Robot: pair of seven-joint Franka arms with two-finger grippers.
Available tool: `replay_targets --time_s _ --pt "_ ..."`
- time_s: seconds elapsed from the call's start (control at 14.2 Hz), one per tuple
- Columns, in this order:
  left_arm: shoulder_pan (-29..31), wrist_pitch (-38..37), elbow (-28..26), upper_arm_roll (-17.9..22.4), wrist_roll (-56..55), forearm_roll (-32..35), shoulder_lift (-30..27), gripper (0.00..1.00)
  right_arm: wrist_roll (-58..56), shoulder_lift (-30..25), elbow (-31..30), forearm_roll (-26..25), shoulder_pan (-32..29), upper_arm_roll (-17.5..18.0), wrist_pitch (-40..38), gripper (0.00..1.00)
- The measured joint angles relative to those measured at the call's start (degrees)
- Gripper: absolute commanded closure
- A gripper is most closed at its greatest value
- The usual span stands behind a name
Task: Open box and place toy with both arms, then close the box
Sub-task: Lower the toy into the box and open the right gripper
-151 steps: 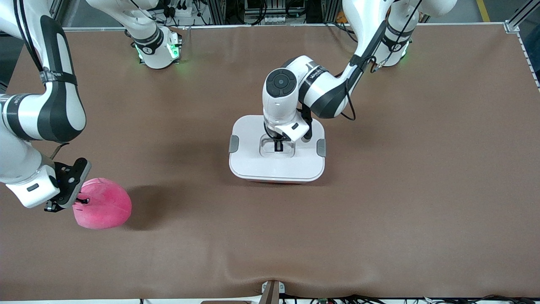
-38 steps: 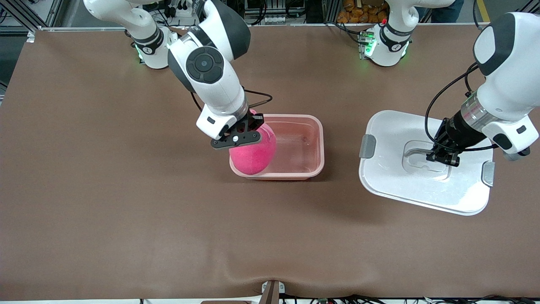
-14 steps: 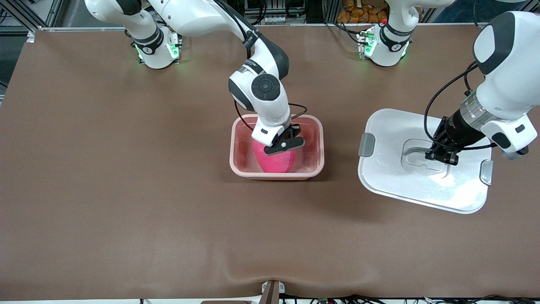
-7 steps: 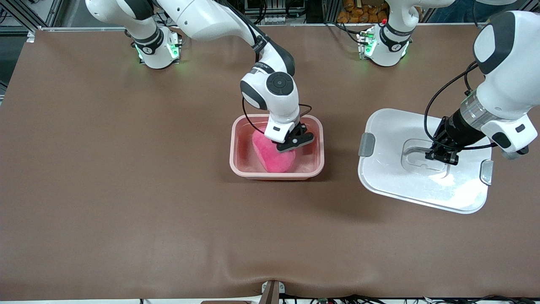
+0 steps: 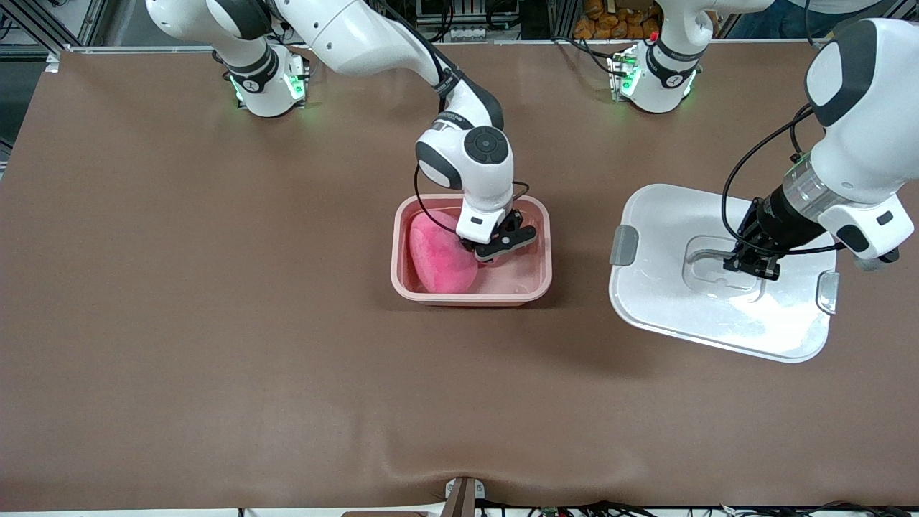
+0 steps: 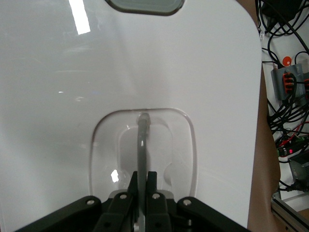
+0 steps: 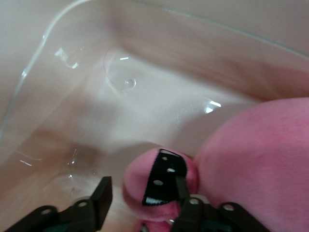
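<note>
The translucent pink tub stands uncovered mid-table. The hot-pink plush toy lies in it, at the end toward the right arm. My right gripper is down in the tub beside the toy. In the right wrist view its fingers stand apart, with the toy's small black-marked ear loose between them; the toy's body and the tub wall show there too. My left gripper is shut on the clear handle of the white lid, held tilted over the table toward the left arm's end.
The lid's grey clips sit at its two ends. The brown table mat is bare around the tub. Cables and a rack show past the table edge in the left wrist view.
The right gripper has let go of the toy, which has settled toward the right arm's end of the tub. The gripper has moved a long way. The left arm still holds the lid.
</note>
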Motion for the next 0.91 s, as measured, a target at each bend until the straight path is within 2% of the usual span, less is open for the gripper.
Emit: replay_targets --time_s 0.49,0.91 --pt "0.00 -0.19 -0.04 -0.01 0.00 0.00 -0.01 1.00 2.58 -2.64 3.54 0.00 -1.12 -0.93 -0.16 0.00" --pt "-0.05 -0.33 -0.09 -0.11 0.00 0.00 -0.03 1.00 3.14 -10.25 3.81 0.03 -8.74 -1.10 -3.66 0.00"
